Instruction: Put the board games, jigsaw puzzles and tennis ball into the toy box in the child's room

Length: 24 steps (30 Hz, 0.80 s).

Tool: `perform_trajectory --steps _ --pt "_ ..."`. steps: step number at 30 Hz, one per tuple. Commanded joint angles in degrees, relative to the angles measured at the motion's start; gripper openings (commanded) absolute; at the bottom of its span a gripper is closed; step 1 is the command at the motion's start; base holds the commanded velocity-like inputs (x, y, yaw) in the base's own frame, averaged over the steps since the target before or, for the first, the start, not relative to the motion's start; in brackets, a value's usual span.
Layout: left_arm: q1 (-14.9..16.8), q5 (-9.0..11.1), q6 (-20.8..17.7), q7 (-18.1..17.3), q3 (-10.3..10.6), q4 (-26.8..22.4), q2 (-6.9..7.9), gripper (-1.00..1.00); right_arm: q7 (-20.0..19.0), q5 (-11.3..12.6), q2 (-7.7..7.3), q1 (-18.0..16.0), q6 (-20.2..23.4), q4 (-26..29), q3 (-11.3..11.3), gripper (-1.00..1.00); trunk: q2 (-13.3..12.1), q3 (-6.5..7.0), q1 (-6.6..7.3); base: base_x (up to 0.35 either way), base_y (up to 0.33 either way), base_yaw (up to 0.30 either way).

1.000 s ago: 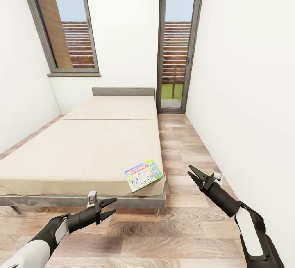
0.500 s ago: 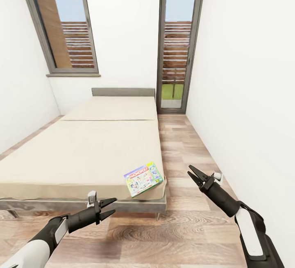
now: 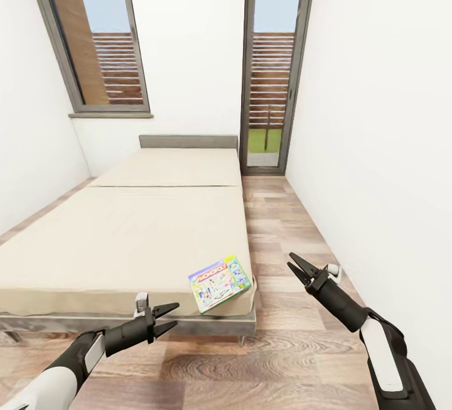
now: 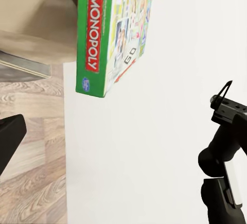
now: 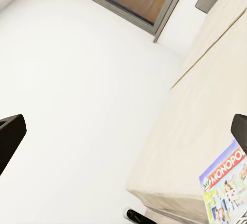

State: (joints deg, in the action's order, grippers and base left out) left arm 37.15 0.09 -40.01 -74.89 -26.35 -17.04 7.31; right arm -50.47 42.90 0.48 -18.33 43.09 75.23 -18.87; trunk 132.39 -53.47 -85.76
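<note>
A colourful Monopoly board game (image 3: 220,283) lies flat on the near right corner of the beige bed (image 3: 125,234), slightly overhanging the edge. It also appears in the left wrist view as a green-sided box (image 4: 110,33) and in the right wrist view (image 5: 226,190). My left gripper (image 3: 168,317) hovers open over the floor, just in front of the bed's foot and to the left of the game. My right gripper (image 3: 293,263) is open too, raised over the floor to the right of the game. Both hold nothing.
The bed runs along the left side of a narrow room, up to a grey headboard (image 3: 188,141). A strip of wooden floor (image 3: 282,221) runs between the bed and the right white wall (image 3: 376,146). A glass door (image 3: 270,71) and a window (image 3: 94,33) are at the far end.
The whole view has shifted a little as the camera moved, so the bed corner and the game sit slightly lower and further left. Both arms keep the same pose.
</note>
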Motion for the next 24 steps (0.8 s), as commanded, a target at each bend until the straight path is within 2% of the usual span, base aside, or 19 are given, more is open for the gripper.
perform_trajectory --steps 1,20,24 --pt "0.03 0.0 -0.6 -0.16 -0.11 0.02 -0.01 1.0 -0.12 0.09 0.05 -0.03 0.33 0.0 -0.12 1.0 0.42 -0.23 -0.21 0.006 0.0 0.0" --pt "0.03 0.0 -0.59 -0.1 -0.11 0.01 0.0 1.0 -0.07 0.08 0.06 -0.02 0.31 0.0 -0.12 1.0 8.04 -3.64 -4.38 0.001 0.0 0.0" --pt "0.03 0.0 -0.59 -0.14 -0.12 0.0 -0.01 1.0 -0.07 0.08 0.05 -0.04 0.29 -0.01 -0.12 1.0 8.04 -3.64 -4.38 0.0 0.0 0.0"
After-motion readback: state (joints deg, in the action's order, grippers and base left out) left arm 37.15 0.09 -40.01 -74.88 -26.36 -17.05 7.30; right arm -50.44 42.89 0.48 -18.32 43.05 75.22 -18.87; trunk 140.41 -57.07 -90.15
